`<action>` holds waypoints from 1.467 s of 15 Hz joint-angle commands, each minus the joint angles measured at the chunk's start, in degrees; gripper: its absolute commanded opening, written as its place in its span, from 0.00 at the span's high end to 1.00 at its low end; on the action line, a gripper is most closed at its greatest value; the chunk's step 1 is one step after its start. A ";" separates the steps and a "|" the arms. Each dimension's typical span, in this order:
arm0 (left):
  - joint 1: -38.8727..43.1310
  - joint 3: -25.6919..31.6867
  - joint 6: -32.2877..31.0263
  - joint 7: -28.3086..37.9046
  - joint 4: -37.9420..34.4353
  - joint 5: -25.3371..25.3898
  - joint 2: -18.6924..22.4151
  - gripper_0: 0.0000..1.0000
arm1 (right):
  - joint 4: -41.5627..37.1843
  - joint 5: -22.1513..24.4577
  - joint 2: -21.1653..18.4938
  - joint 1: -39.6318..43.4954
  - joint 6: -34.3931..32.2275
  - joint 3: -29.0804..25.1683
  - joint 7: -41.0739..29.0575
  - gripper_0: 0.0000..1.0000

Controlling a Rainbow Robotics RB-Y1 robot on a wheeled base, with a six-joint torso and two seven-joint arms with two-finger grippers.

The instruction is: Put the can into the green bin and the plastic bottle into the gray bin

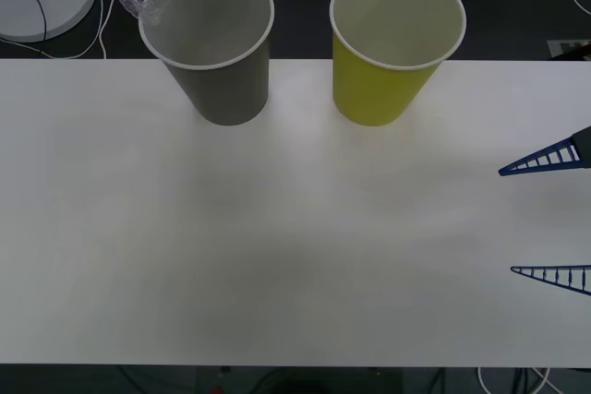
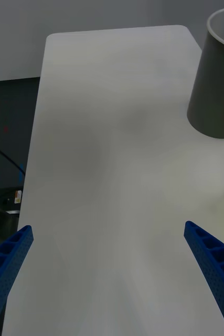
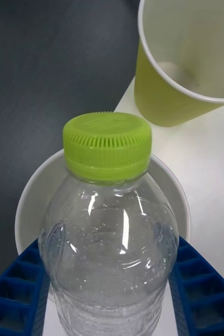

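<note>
Left claw [image 3: 109, 294]: my blue ribbed fingers pinch the small clear crinkled plastic bottle [image 3: 109, 247] with its lime-green cap, above the mouth of the large gray tapered bin [image 1: 214, 43] at upper left of the front view.
Right claw [image 1: 551, 219]: spread wide, holding nothing, at the right edge over the white surface [image 1: 277, 237].
Yellow-green tapered bin [image 1: 392, 39]: upright on the surface, just right of the gray one, apart from it.
</note>
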 commanded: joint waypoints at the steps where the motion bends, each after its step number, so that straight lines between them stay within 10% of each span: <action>1: 0.08 -0.01 0.02 0.07 -0.01 0.01 -0.06 0.00 | 0.00 0.00 0.00 0.00 0.00 0.00 0.00 0.00; 15: 0.26 -0.01 -1.30 -0.99 -0.28 1.59 1.44 0.00 | 0.00 0.00 0.00 0.00 0.00 0.00 0.00 0.00; 22: 7.20 0.08 -0.86 0.77 -12.67 9.06 10.75 0.00 | 0.00 0.00 0.00 0.00 0.00 0.00 0.00 0.00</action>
